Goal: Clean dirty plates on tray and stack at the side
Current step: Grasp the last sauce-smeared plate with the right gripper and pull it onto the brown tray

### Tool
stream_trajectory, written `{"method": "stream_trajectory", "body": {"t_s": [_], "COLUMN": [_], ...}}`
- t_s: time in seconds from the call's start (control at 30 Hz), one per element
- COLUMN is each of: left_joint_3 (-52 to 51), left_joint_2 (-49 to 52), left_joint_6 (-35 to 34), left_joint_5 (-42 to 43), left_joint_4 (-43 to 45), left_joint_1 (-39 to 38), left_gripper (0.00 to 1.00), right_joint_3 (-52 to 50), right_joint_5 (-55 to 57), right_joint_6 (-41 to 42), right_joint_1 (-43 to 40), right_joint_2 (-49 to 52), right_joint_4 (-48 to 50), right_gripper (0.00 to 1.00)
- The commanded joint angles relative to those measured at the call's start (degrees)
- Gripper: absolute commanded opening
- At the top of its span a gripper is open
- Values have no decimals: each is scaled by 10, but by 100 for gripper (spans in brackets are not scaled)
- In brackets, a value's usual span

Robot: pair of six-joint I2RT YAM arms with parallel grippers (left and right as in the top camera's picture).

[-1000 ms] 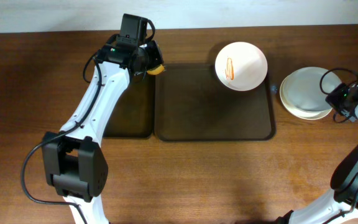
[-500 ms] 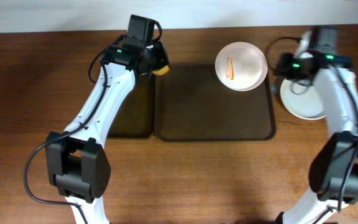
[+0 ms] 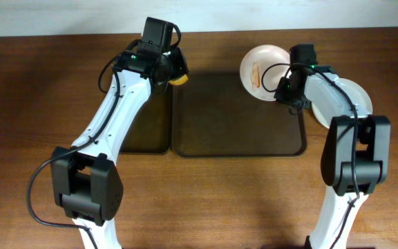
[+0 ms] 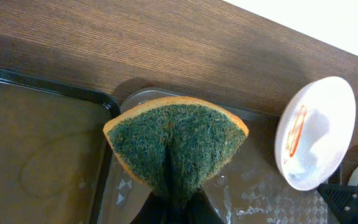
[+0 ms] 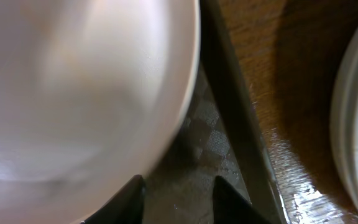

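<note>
— Step in hand?
— Judging by the pose, picking up the dirty plate [image 3: 261, 66] from the tray [image 3: 237, 131]. Sits at the tray's 1 o'clock corner, orange smear inside, not yet wiped.
— Right gripper [image 5: 176, 202]?
— Spread moderately wide, gripping nothing. Fingers [image 5: 232, 199] low over the tray mat, plate rim just ahead at 10 o'clock of the gap. Touching or not, hard to tell.
— Left gripper [image 4: 173, 208]?
— Clamped on the sponge [image 4: 176, 146], green side toward the camera, poised at the tray's 11 o'clock corner.
— Next move?
— Probably sliding one finger under the rim, pinching, then steadying the plate for the sponge. Afterwards, over to the stack of clean plates [image 3: 354, 97] at 3 o'clock, beside the tray.
</note>
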Motion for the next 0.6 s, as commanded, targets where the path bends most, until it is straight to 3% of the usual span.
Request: {"method": "stream_trajectory", "body": {"t_s": [0.0, 0.03, 0.1, 0.2, 0.3, 0.37, 0.43, 0.57], "left_joint_3": [3, 3, 3, 3, 3, 3, 3, 3], "left_joint_2": [-18, -18, -18, -18, -18, -18, -17, -9], "left_joint_6": [-2, -2, -2, -2, -2, -2, -2, -2], "left_joint_5": [-7, -9, -9, -9, -9, -9, -9, -8], "left_joint_4": [-1, -1, 0, 0, 0, 0, 0, -1], "left_joint_1": [-5, -6, -6, -6, -6, -6, -6, -6], "left_gripper": [0, 0, 0, 0, 0, 0, 0, 0], "right_joint_3": [7, 7, 7, 10, 42, 57, 57, 56], "right_joint_5": [-11, -25, -36, -36, -36, -36, -36, 32], "right_joint_6": [3, 2, -11, -12, -12, -12, -12, 45], "right_joint_1": [4, 9, 20, 37, 37, 37, 37, 37], "right_joint_2": [34, 31, 17, -17, -36, -36, -35, -12], "right_joint_4": [-31, -54, -84, -93, -93, -86, -67, -24], "right_gripper": [18, 12, 9, 9, 26, 29, 43, 46]}}
